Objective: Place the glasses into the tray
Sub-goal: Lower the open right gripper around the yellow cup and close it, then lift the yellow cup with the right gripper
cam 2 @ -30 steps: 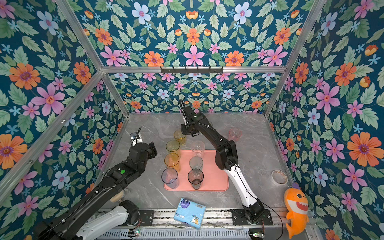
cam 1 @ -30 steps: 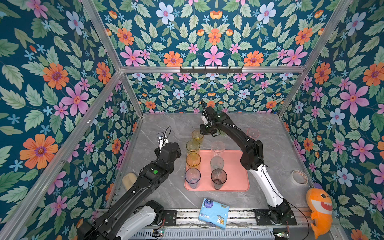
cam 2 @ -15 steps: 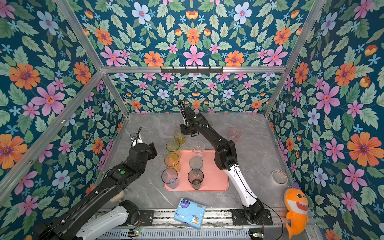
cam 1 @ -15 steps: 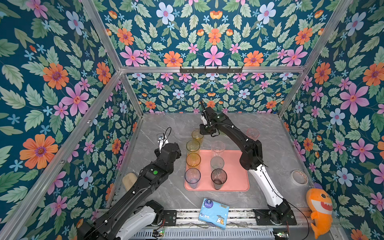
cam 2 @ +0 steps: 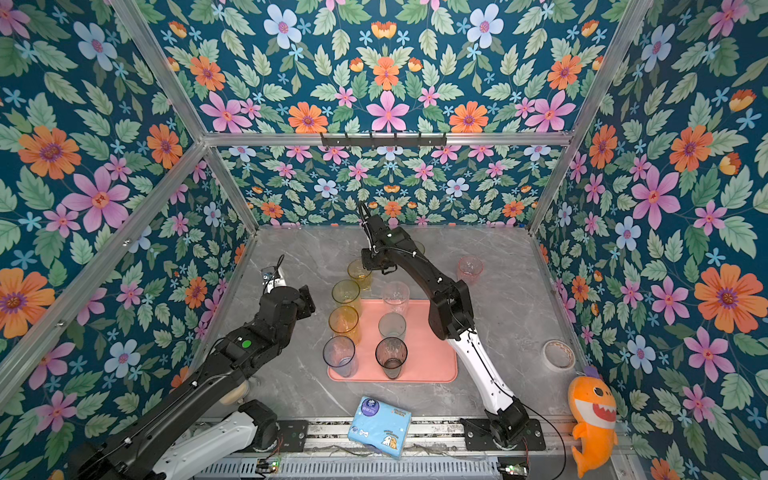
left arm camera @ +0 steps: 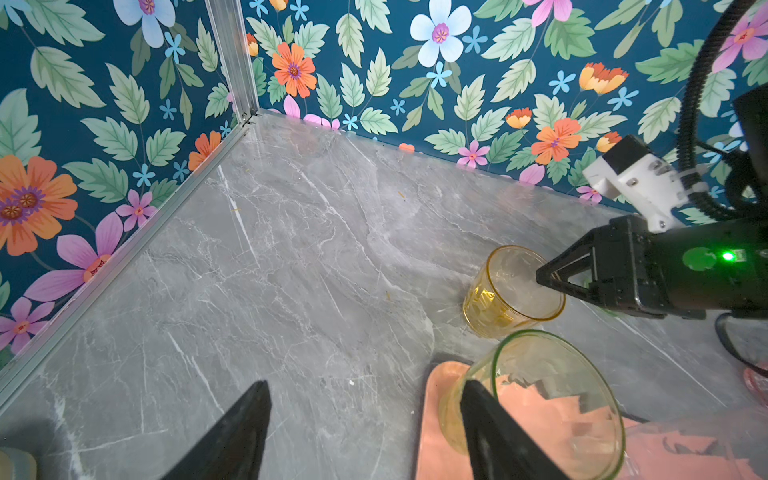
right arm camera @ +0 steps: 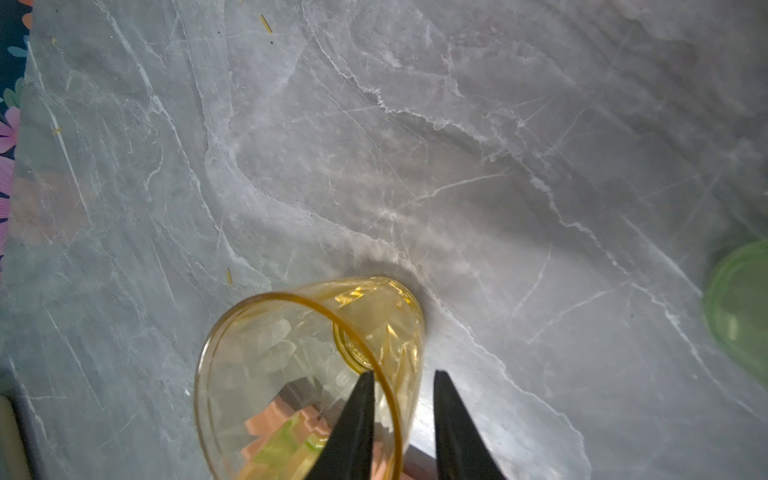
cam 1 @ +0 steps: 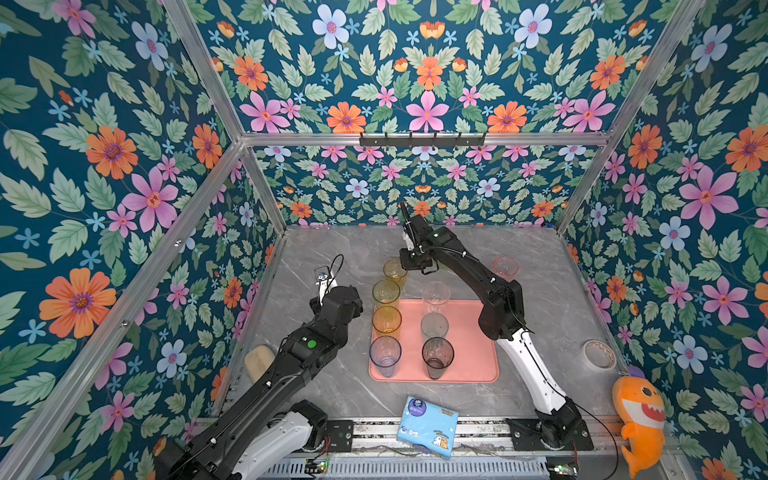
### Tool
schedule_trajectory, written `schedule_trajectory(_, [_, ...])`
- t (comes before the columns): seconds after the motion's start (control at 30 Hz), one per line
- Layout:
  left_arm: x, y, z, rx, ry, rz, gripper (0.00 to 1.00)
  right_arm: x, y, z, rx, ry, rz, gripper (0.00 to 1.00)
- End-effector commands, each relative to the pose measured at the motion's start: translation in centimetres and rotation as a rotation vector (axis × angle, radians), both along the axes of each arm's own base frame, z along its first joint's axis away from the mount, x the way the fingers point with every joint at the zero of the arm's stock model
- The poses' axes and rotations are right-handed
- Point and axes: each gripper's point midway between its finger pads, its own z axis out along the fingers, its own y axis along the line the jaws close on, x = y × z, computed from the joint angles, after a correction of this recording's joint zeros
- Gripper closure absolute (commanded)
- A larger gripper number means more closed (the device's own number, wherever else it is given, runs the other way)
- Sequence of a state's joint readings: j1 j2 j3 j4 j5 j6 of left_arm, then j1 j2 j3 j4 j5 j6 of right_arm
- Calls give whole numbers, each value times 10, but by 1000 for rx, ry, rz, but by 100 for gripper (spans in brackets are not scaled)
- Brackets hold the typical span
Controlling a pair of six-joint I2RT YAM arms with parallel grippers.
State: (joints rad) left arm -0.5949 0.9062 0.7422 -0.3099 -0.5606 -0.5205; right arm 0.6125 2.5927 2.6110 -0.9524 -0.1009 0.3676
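The salmon-pink tray (cam 1: pixel 469 332) holds several upright glasses, among them a smoky dark one (cam 1: pixel 437 353) and a clear one (cam 1: pixel 435 295). A short amber glass (cam 1: pixel 394 269) stands on the table just behind the tray. My right gripper (right arm camera: pixel 404 373) straddles its rim, one finger inside and one outside, jaws narrow with a small gap left. A pink glass (cam 1: pixel 505 266) stands alone at the back right. A green glass (right arm camera: pixel 744 316) sits beside the right arm. My left gripper (left arm camera: pixel 365 383) is open and empty, by the tray's far left corner, next to a yellow-green glass (left arm camera: pixel 540 399).
A light-blue tissue packet (cam 1: pixel 428 419) lies at the front edge. A tape roll (cam 1: pixel 598 354) and an orange shark toy (cam 1: pixel 638 415) sit at the right. A beige object (cam 1: pixel 257 361) lies under the left arm. Floral walls enclose the table.
The right gripper's jaws have narrowed around the amber glass's rim. The left arm has stayed where it was.
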Motion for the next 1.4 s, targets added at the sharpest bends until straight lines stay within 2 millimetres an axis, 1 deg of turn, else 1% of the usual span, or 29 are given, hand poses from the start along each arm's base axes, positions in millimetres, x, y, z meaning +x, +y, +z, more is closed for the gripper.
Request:
schedule_trajectory(0.0, [1,-1,1,-5,-6,1,25,2,-1,-4,-7,-1,-13,77])
schedule_trajectory(0.1, [2,-1,0,-7,-4,0,26,1,0,-4,-4,4,-13,80])
schedule_trajectory(0.2, [2,-2,0,-9,-5,-2,26,1,1,-5,4,10,-17,85])
schedule_trajectory(0.37, [4,-4,-1,-4,0,-8,25,0,0,-8,-3,16,-21,88])
schedule_trajectory(0.57, [6,-5,1,-1,-1,-10,26,1,-2,-3,-7,2,-20,95])
schedule_trajectory(0.77, [7,-7,0,-2,0,-14,26,2,-7,14,-23,-34,-20,98])
schedule_trajectory(0.97, [8,-7,2,0,-4,-16,26,2,-14,38,-32,-74,-19,100])
schedule_trajectory(1.37, [6,-6,2,-6,-9,-15,26,0,-40,88,-46,-141,-40,100])
